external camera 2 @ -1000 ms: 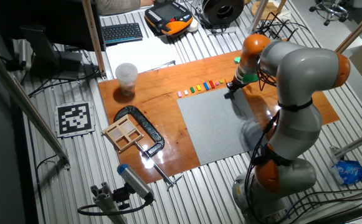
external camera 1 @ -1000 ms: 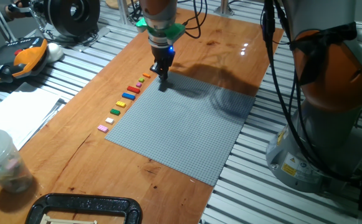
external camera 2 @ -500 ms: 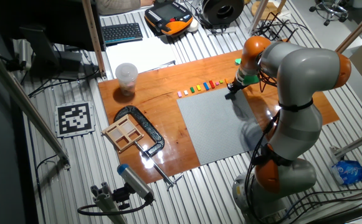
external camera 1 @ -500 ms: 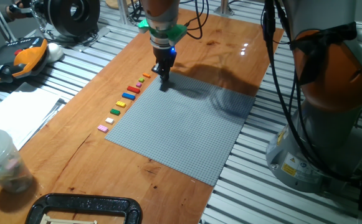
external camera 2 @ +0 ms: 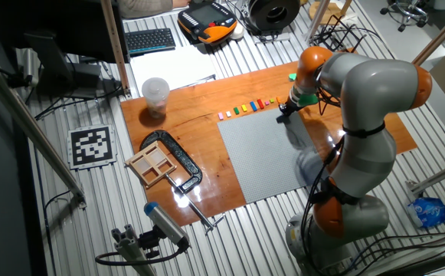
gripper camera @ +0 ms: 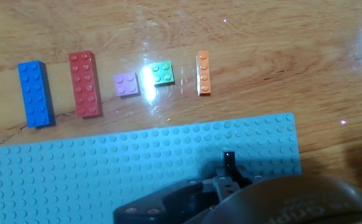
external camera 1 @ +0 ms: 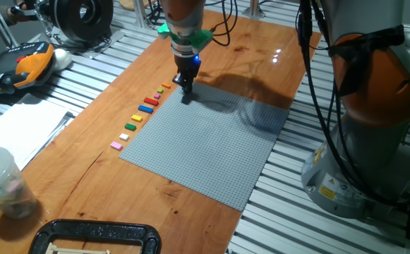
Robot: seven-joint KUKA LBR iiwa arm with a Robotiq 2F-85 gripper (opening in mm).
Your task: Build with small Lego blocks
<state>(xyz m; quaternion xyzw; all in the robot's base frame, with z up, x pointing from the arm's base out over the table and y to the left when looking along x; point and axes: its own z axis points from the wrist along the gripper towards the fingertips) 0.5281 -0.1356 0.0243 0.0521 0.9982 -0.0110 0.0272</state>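
Note:
The small Lego blocks lie in a row on the wood along the left edge of the grey baseplate, from pink to orange. The hand view shows blue, red, purple, green and orange blocks beyond the plate. My gripper stands upright over the plate's far corner, next to the row's orange end. Its fingers look closed on a small black brick that touches the plate. The gripper also shows in the other fixed view.
A clear plastic cup and a black clamp sit at the near end of the wooden table. An orange pendant and papers lie to the left. The robot's base stands to the right of the plate.
The hand has shifted very slightly. Its tip stays at the plate's corner and the row of blocks has not moved.

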